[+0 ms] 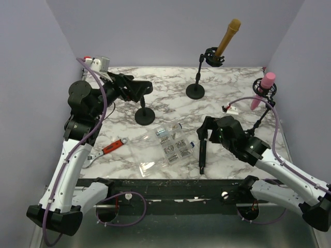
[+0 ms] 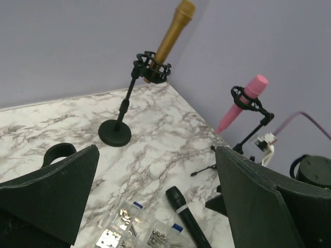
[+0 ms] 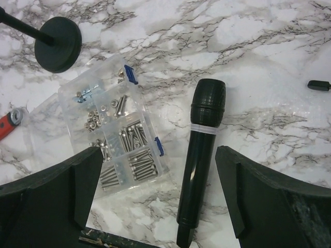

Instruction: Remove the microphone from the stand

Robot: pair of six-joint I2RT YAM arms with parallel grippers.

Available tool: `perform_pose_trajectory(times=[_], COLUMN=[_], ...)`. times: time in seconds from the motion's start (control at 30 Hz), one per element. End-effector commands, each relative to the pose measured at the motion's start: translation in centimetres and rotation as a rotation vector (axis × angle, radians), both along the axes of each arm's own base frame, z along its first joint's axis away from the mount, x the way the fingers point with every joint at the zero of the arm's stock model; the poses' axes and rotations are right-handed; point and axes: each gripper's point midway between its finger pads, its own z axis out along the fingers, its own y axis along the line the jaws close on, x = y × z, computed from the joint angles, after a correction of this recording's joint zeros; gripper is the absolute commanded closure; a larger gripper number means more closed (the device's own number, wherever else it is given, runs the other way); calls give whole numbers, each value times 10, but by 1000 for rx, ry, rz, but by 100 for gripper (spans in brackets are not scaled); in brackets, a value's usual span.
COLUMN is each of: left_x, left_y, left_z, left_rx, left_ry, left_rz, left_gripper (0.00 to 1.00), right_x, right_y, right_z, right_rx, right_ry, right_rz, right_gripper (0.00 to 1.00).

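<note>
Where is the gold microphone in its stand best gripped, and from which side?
Take the gold microphone by its bare body above the black clip, from the near side, closing across its width. It leans up and right, so it should slide along that lean.

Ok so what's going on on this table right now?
Two robot arms are working over a marble table. The right gripper hangs open just above a black handheld microphone lying flat beside a clear plastic box of screws. The left gripper, also open, is at the top of an empty black round-base stand. A gold microphone and a pink microphone sit in their own stands further back, untouched.
</note>
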Motion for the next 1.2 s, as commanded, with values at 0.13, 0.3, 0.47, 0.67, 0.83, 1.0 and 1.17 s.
perform_pose_trajectory(times=[0.13,0.3,0.47,0.67,0.83,1.0,1.17], left_x=[-9,-15,-21,-28,-26,-27,-27], left_y=[-23,-24,-31,-37,-36,-44,-45], left_z=[-62,-62,-60,-57,-60,-64,-64], left_rx=[170,225,180,174,175,156,156], left_ry=[38,0,17,15,19,44,44], left_rz=[-139,-115,-150,-184,-167,-211,-211], left_gripper=[1,1,2,1,1,1,2], right_x=[32,70,119,190,239,278,306], right_y=[-8,-7,-2,-13,-21,-37,-37], right_z=[4,42,92,136,173,200,207], right_rx=[-127,-234,-403,-419,-352,-301,-331], right_ry=[63,-33,-169,-251,-361,-449,-524], right_rz=[-195,-270,-325,-438,-470,-486,-420], right_gripper=[0,0,0,0,0,0,0])
